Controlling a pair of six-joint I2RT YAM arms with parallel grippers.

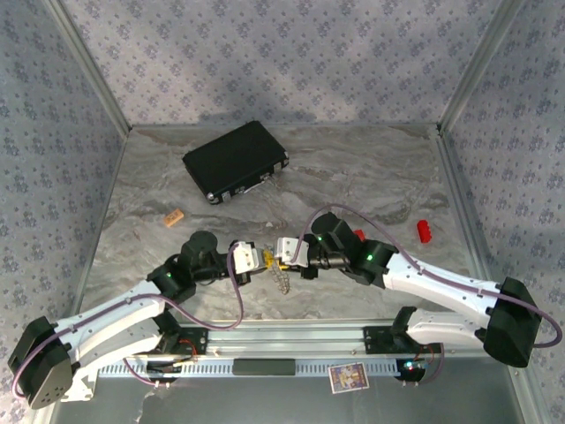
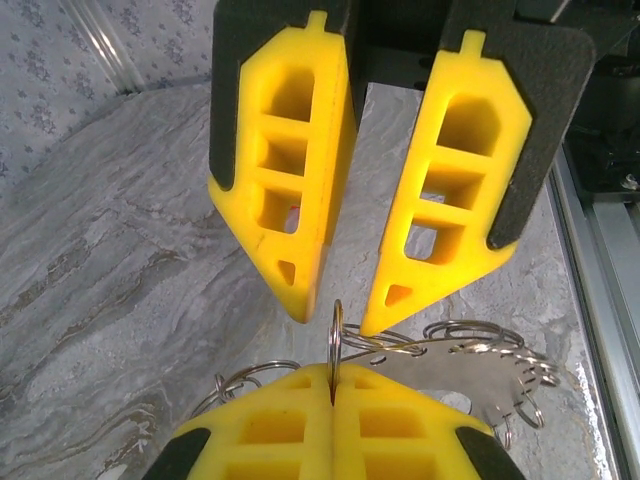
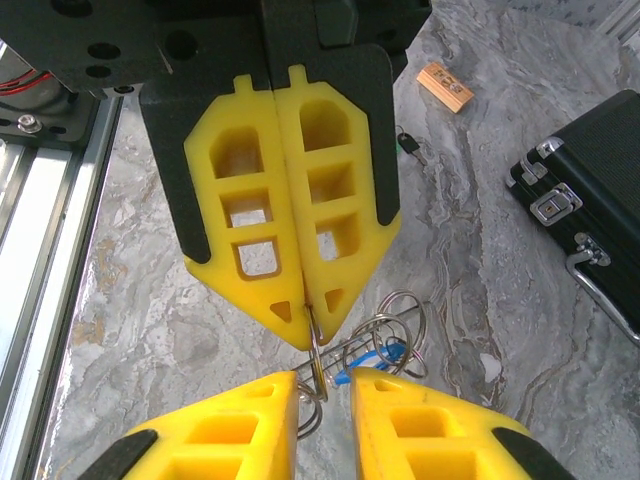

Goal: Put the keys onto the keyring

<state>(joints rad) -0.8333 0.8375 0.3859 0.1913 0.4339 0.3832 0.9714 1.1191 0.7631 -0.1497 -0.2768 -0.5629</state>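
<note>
Left gripper [image 3: 306, 322] pinching keyring loop [image 3: 316, 356], blue key [image 3: 388, 353], black case [image 3: 600, 210]

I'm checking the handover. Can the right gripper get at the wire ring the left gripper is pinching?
Probably yes. The left gripper is shut on the wire ring, which sticks out past its fingertips. The right gripper stands open, a finger on either side of it.

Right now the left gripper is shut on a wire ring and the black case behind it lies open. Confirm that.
Wrong on the case: the black case lies closed, lid down, as the top external view shows. The left gripper is indeed shut on a wire ring.
</note>
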